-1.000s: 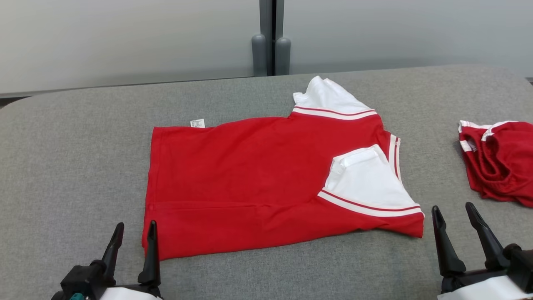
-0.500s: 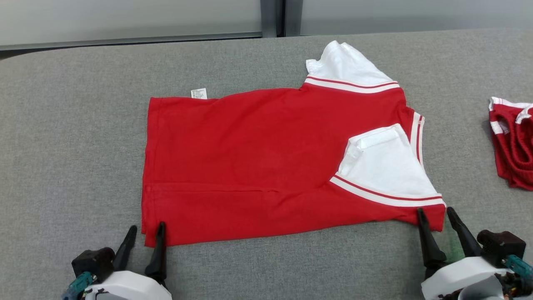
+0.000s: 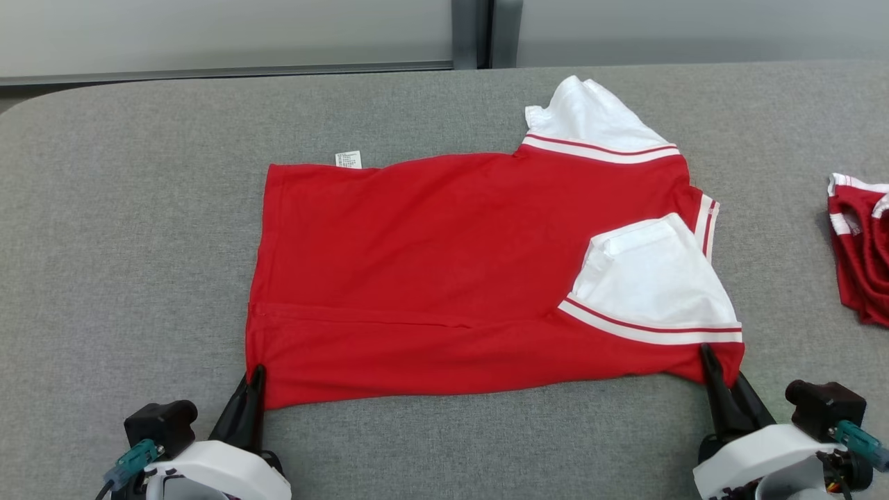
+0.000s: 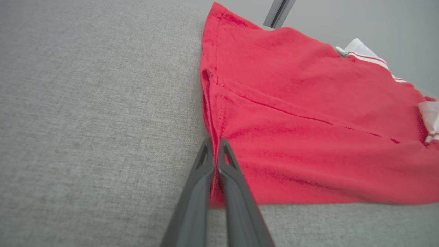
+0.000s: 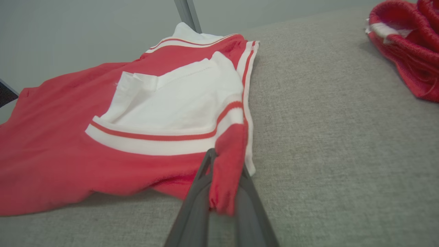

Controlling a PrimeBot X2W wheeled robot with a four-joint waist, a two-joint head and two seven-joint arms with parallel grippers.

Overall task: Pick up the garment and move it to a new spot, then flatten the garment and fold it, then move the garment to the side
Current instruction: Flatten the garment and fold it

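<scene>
The garment is a red shirt with white, red-striped sleeves, lying flat and partly folded on the grey table. One white sleeve is folded over its right part. My left gripper is shut on the garment's near left hem corner. At the near right corner, my right gripper is shut on a bunched fold of red cloth. The garment rests on the table between the two grips.
A second red garment with white trim lies crumpled at the table's right edge, and it appears again as a red heap in the right wrist view. A grey wall with a vertical post stands behind the table.
Both grippers moved down to the garment's near corners and closed on the cloth. The head camera tilted down and shifted, so the whole scene slid in view.
</scene>
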